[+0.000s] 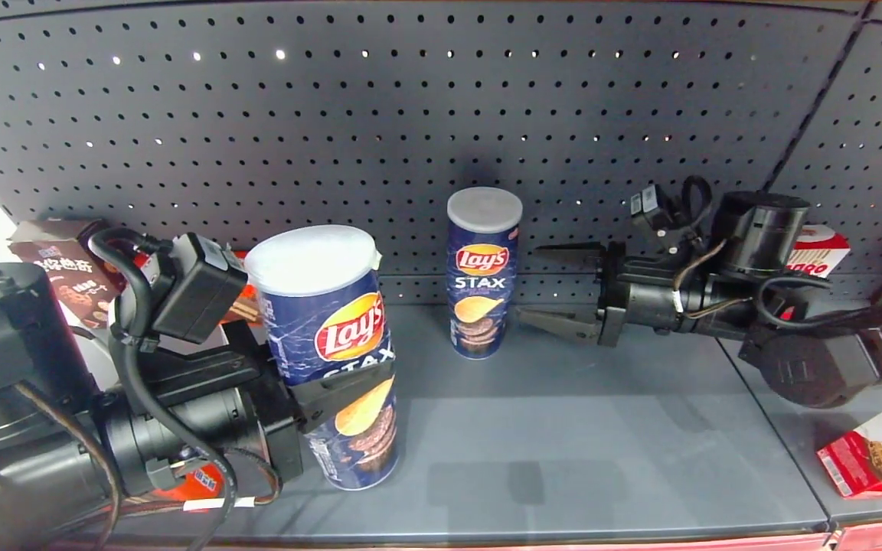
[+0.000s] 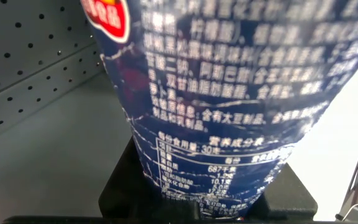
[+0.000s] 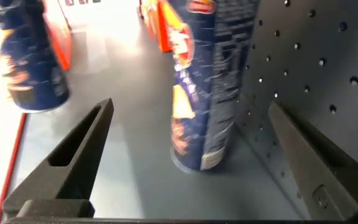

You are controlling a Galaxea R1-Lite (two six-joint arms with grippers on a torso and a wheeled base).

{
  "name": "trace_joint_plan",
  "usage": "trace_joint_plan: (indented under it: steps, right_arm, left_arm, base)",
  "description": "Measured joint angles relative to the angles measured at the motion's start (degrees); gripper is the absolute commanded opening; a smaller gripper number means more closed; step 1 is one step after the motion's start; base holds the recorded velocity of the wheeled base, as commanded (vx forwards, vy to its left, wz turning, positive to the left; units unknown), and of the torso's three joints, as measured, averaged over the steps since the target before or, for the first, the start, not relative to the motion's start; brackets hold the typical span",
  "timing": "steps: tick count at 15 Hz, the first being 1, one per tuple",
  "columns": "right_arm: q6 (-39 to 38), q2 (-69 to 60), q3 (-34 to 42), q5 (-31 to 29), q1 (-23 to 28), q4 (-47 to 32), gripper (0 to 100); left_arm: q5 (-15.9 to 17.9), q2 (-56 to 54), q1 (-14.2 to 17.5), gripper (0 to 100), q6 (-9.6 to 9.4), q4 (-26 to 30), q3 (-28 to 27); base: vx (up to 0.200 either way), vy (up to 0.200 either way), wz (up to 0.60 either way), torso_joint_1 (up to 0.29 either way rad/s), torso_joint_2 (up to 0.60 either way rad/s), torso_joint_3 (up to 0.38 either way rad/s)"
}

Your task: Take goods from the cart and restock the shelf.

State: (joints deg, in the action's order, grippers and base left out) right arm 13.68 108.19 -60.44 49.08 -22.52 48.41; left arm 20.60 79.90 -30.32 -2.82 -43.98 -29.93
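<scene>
At the far left of the shelf [image 1: 602, 428] lies a brown cookie box [image 1: 58, 260]. Near the front edge, the left gripper [image 1: 341, 386] is clamped around the middle of a blue chips can [image 1: 326, 321], roughly upright; whether its base touches the shelf is hard to tell. A second chips can [image 1: 482, 274] stands upright against the pegboard [image 1: 410, 115]. Just right of it, the right gripper [image 1: 544, 283] is spread wide, holding nothing. At the near right lies a red wafer box [image 1: 881, 451].
</scene>
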Motion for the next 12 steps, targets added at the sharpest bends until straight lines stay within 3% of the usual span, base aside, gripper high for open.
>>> trace_joint_plan:
  steps: [12]
  right_arm:
    - [-3.67, 13.14, -13.73, -2.85, -4.38, -0.11, 100]
  left_arm:
    - [0.06, 0.26, 0.02, 0, 0.00, -0.02, 0.13]
  base:
    - [0.000, 0.000, 0.00, 0.000, 0.00, 0.000]
